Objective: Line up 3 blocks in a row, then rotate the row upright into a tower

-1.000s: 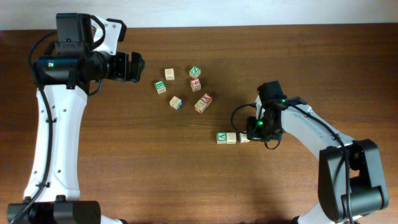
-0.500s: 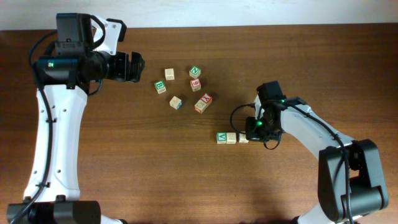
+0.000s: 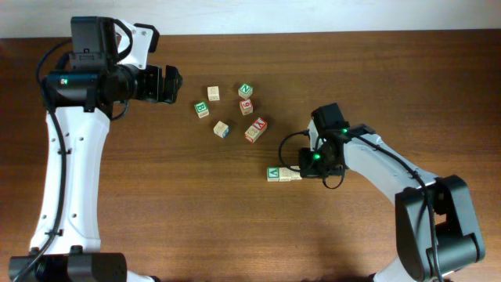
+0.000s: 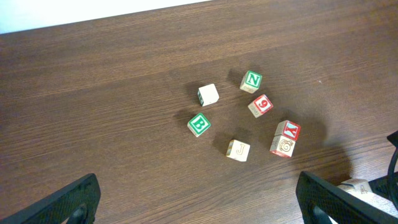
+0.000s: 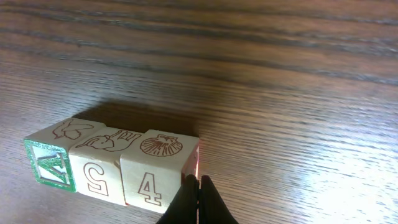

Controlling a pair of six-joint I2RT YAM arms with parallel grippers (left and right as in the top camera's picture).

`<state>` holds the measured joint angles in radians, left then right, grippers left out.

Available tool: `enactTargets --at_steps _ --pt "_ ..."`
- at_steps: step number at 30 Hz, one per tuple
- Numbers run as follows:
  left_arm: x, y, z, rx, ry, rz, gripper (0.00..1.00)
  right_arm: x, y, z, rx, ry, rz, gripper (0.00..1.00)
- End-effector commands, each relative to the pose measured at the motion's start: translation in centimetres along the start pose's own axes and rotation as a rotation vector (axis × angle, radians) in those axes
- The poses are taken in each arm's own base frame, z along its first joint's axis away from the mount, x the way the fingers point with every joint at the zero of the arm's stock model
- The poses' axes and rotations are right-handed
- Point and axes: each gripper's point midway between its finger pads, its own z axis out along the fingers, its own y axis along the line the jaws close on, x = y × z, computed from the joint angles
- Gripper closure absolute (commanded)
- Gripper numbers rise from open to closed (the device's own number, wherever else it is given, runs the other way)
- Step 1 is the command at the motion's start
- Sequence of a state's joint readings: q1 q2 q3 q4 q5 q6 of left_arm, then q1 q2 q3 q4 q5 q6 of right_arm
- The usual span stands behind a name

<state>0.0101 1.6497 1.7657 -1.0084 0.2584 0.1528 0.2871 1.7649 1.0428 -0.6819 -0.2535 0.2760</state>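
Three blocks lie in a tight row, faces touching, right of centre on the worktop. The V block is at the left end, the 5 block in the middle and the 4 block at the right end.

Right claw: pressed together, pinching nothing, tips against the 4 block's outer edge.

Left claw: spread wide, well apart from the row.

Loose cubes, including a green B cube and a red 9 cube, lie between the two claws.
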Motion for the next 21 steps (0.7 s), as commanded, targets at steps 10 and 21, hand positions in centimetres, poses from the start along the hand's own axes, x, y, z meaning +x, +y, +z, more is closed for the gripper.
enactTargets --at_steps 10,21 --pt "-0.2 -0.1 -0.1 0.014 -0.001 -0.006 0.01 0.6 3.5 0.4 -0.066 0.003 -0.091 0.96" --pt "2.7 0.4 3.6 0.03 0.149 -0.186 0.0 -5.6 6.3 -2.2 -0.085 -0.148 0.042 0.96"
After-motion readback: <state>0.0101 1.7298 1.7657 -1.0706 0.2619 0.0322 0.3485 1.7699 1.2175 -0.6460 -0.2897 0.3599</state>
